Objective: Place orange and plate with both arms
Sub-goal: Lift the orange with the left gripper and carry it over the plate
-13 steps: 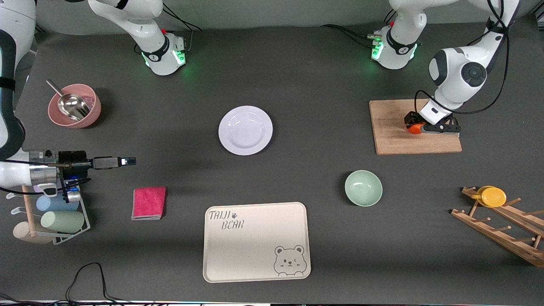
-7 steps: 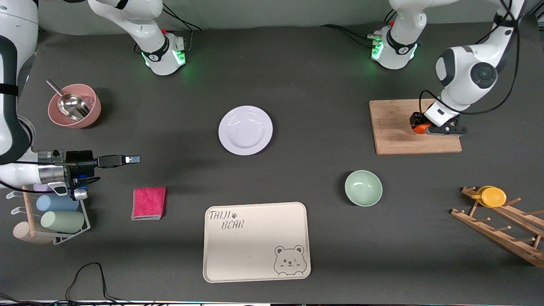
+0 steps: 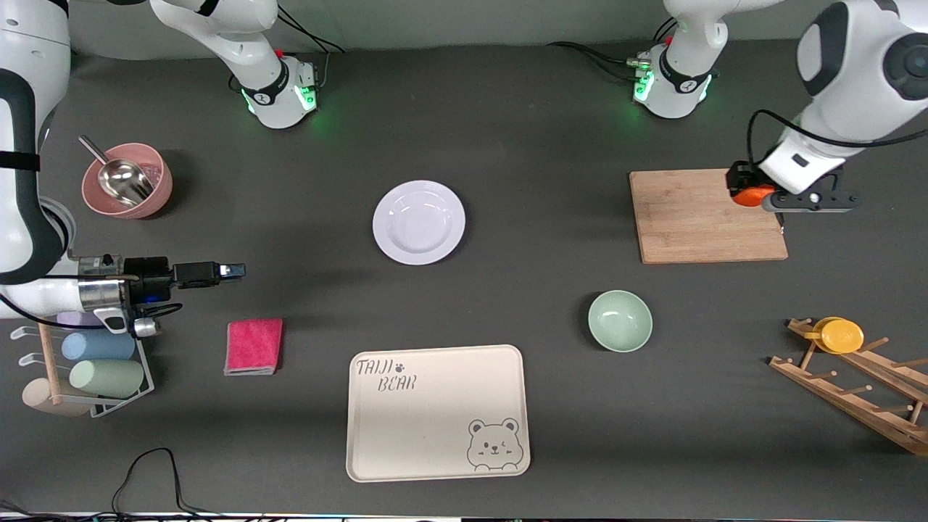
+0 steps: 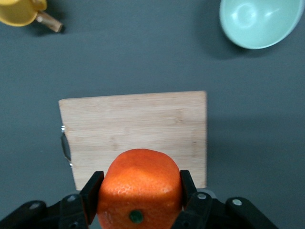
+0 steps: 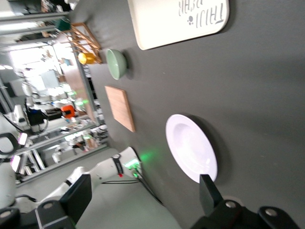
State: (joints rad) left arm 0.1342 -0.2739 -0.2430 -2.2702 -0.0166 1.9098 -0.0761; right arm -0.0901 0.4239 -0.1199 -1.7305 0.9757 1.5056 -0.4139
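Note:
My left gripper point(image 3: 750, 193) is shut on the orange point(image 3: 749, 194) and holds it up in the air over the wooden cutting board point(image 3: 707, 215). In the left wrist view the orange point(image 4: 140, 189) sits squeezed between both black fingers point(image 4: 92, 196), with the board point(image 4: 133, 133) below it. The white plate point(image 3: 419, 222) lies on the table near the middle; it also shows in the right wrist view point(image 5: 191, 148). My right gripper point(image 3: 232, 270) is open and empty, held level over the table toward the right arm's end, apart from the plate.
A mint-green bowl point(image 3: 620, 320) and a beige bear tray point(image 3: 437, 412) lie nearer the front camera than the plate. A pink cloth point(image 3: 254, 346), a pink bowl with a scoop point(image 3: 127, 181), a cup rack point(image 3: 94, 362) and a wooden rack with a yellow cup point(image 3: 841, 336) stand near the table's ends.
My left gripper has lifted the orange off the cutting board and risen toward the board's edge at the left arm's end. My right gripper has crept a little toward the plate.

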